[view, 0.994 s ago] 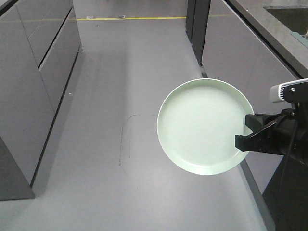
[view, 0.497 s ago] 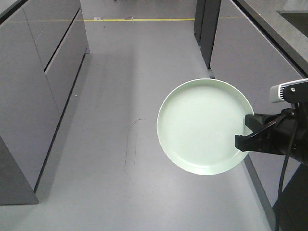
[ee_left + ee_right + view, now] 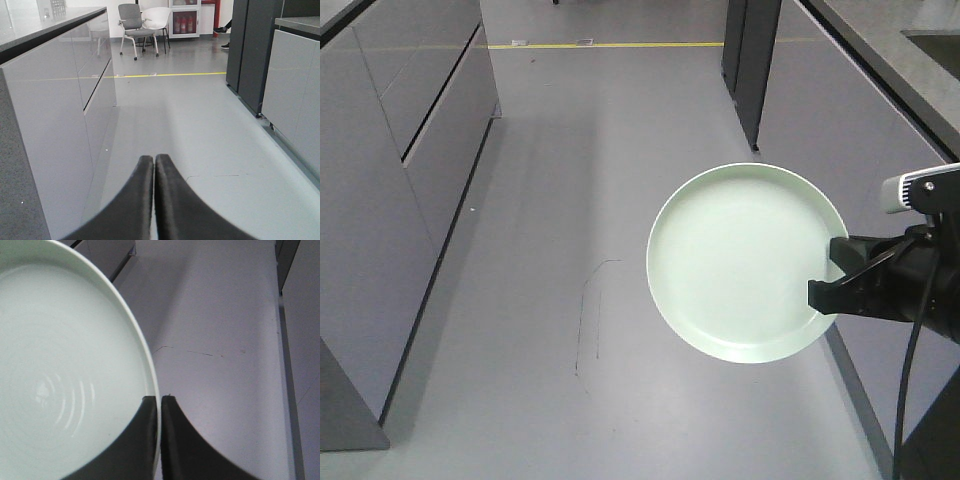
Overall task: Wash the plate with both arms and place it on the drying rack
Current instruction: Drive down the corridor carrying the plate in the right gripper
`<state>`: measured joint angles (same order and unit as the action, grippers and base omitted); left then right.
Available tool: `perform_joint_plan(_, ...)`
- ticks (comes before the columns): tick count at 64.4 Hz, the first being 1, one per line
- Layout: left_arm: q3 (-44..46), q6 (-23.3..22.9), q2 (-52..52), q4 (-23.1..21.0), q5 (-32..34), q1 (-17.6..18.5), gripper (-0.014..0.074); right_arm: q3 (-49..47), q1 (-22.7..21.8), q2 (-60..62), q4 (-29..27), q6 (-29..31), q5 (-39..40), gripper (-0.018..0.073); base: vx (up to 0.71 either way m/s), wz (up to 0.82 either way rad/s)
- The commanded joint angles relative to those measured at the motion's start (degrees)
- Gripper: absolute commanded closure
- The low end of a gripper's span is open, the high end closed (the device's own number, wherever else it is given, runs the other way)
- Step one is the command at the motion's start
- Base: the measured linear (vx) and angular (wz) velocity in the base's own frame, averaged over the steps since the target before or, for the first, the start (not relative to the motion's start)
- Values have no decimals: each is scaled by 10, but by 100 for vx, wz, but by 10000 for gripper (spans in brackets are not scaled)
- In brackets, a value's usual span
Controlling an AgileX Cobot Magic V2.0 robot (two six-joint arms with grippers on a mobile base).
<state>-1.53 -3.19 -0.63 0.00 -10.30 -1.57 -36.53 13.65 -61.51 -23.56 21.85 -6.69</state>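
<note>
The pale mint-green plate (image 3: pixel 740 262) hangs in the air over the grey floor, its face toward the front camera. My right gripper (image 3: pixel 828 285) is shut on the plate's right rim, one finger on each side of the rim. In the right wrist view the plate (image 3: pixel 65 370) fills the left half and the right gripper (image 3: pixel 159 399) pinches its edge. My left gripper (image 3: pixel 154 159) shows only in the left wrist view, shut with nothing between its fingers, pointing down an aisle. The drying rack is out of view.
Grey cabinets (image 3: pixel 390 170) line the left of the aisle, a dark counter (image 3: pixel 880 60) with grey fronts the right. A dark tall cabinet (image 3: pixel 748 60) stands further back. A yellow floor line (image 3: pixel 610 44) crosses far ahead. Two chairs (image 3: pixel 142 22) stand in the distance.
The plate and right gripper keep the same place in the view, while the floor and cabinets shift, so the base is moving along the aisle.
</note>
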Motion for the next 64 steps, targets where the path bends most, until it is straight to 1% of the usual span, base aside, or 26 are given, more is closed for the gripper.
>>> perform_joint_plan(1,-9,-2,-9,-4,41,0,601,-15,-2,12,-1,2,43,568,12,0)
perform_joint_plan(64,-9,-2,-9,-4,41,0,601,-15,-2,12,-1,2,43,568,10,-1)
